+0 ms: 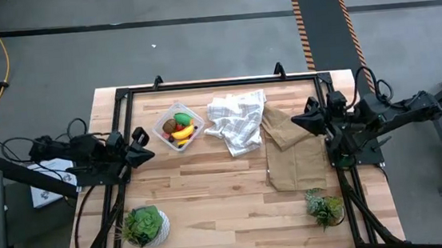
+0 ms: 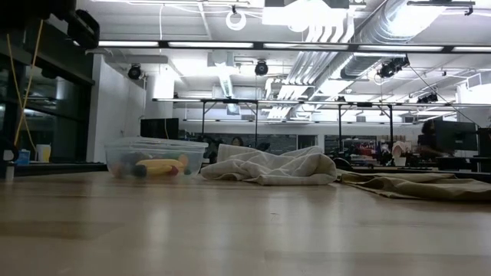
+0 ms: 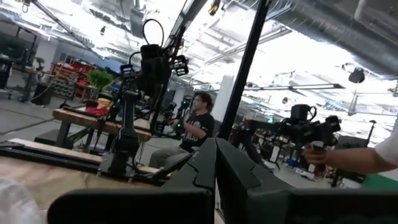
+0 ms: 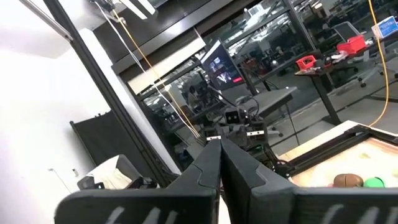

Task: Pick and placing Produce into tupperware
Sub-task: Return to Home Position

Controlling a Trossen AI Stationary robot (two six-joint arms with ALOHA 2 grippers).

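I stood by and saw both arms drawn in over the side edges of the table (image 1: 227, 196), neither touching anything on it. The left gripper (image 1: 145, 153) was clenched on nothing, its fingers (image 3: 200, 167) pressed flat together and pointing across the table. The right gripper (image 1: 294, 121) was closed and empty too (its two tips met in a thin seam) and faced the left one.

The tupperware (image 1: 159, 128) sat just ahead of the left gripper, a little off its line toward the table edge away from the plants, and well apart from the right gripper. The produce (image 1: 181, 129) lay heaped inside it: a green piece, a yellow banana-like piece, something red and a brown ball.

Between the tupperware and the right gripper lay a crumpled white checked cloth (image 1: 237, 122), near the tupperware's wall. A brown cloth (image 1: 294, 154) lay spread below and beside the right gripper, touching the white one. One potted plant (image 1: 144, 225) stood to the side of the left gripper, and another plant (image 1: 324, 207) to the side of the right. A person (image 3: 198, 124) sat in the room beyond.
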